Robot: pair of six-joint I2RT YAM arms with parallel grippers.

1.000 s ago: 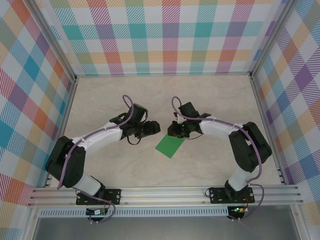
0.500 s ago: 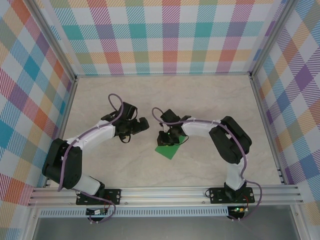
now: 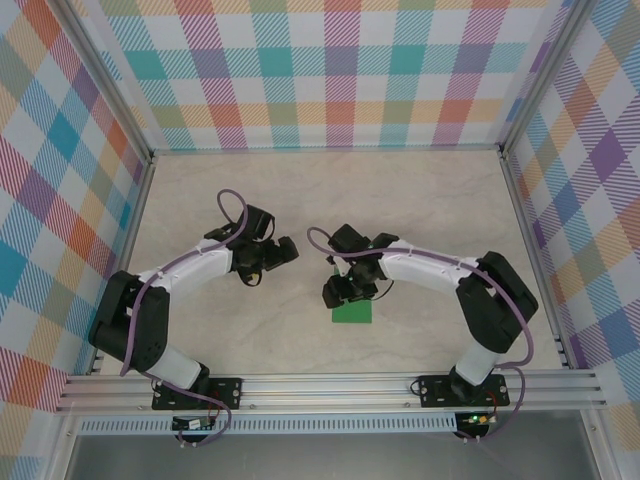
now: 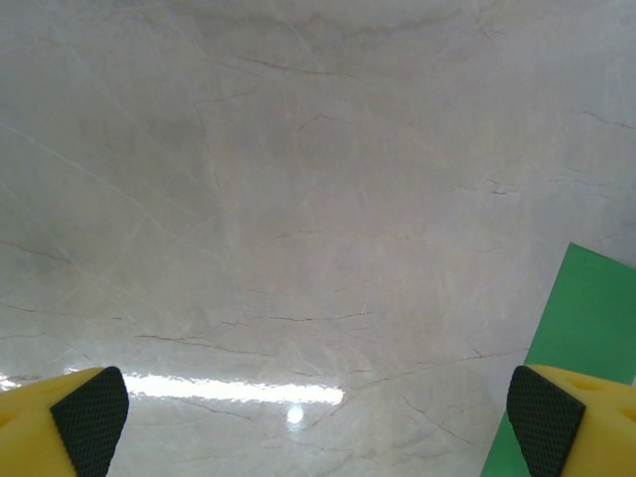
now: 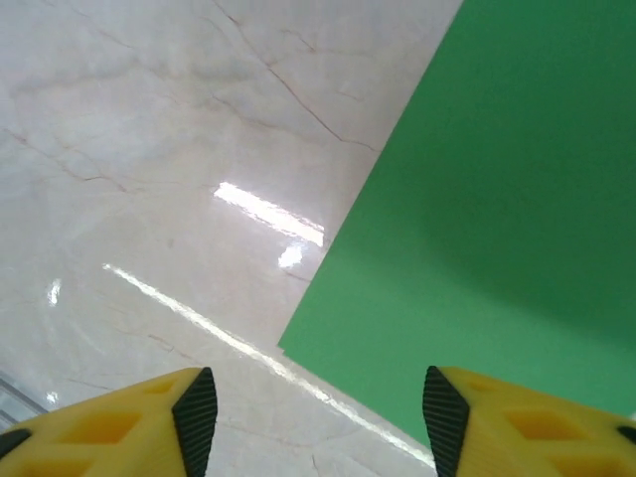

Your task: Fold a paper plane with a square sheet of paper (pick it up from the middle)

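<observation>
Moved: your right pincer [image 3: 346,296] has come back toward the near edge of the bench [image 3: 200,200] and its jaws have parted. The square sheet of paper [image 3: 356,314] has come with it, turning from a diamond lie to sit square with that edge. Your left pincer [image 3: 284,252] has drawn off to its own side and spread wide.
Count: one sheet, green face up; two pincers.
Left pincer: released, jaws fully spread. The black pads [image 4: 89,407] sit in the two bottom corners of its wrist view with bare bench between them. It grasps nothing.
Sheet from the left pincer: off to the side of the pad on the right of that wrist view, where a green strip comes in at the frame edge. From above you see a clear gap of bench between this pincer and the sheet.
Right pincer: released, jaws moderately parted, nothing clamped between the fingers [image 5: 194,407].
Sheet from the right pincer: flat on the bench just ahead of the fingertips. One corner points into the gap between them, and the green spreads ahead of the finger on the right of that wrist view. From above, the pincer covers the sheet's far edge.
Contact: you cannot tell whether the right fingertips touch the paper.
</observation>
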